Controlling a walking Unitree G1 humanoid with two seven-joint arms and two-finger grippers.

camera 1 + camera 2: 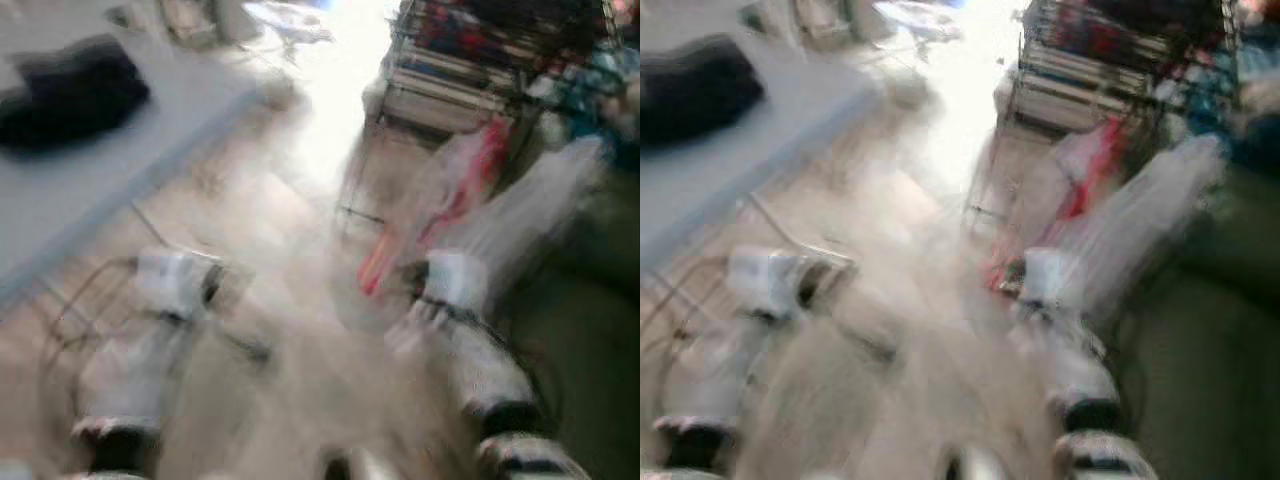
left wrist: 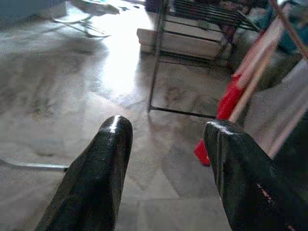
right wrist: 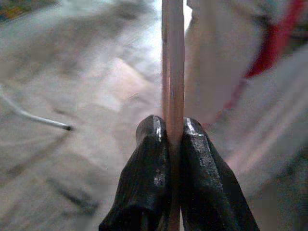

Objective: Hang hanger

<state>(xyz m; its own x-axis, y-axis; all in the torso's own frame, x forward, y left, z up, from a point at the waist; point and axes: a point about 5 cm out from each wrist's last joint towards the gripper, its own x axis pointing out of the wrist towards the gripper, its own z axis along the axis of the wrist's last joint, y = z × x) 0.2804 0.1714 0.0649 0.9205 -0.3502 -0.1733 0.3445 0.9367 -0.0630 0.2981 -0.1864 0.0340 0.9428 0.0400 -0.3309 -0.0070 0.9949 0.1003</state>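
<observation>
My right gripper [image 3: 173, 132] is shut on the thin wooden bar of a hanger [image 3: 173, 57], which carries a white and red garment [image 1: 470, 190]. In the blurred eye views the right arm [image 1: 455, 285] holds this garment up at the right, in front of a metal rack [image 1: 480, 60]. My left gripper [image 2: 166, 132] is open with nothing between its fingers, low over the floor. The left arm [image 1: 175, 285] sits at the lower left of the eye view.
A black metal rack frame [image 2: 159, 57] stands ahead on the tiled floor [image 2: 72, 96], with stacked coloured items [image 1: 470, 40] on its shelves. A grey surface [image 1: 110, 170] with a black thing [image 1: 65, 95] lies at the left. Cables [image 1: 90, 290] loop along my arms.
</observation>
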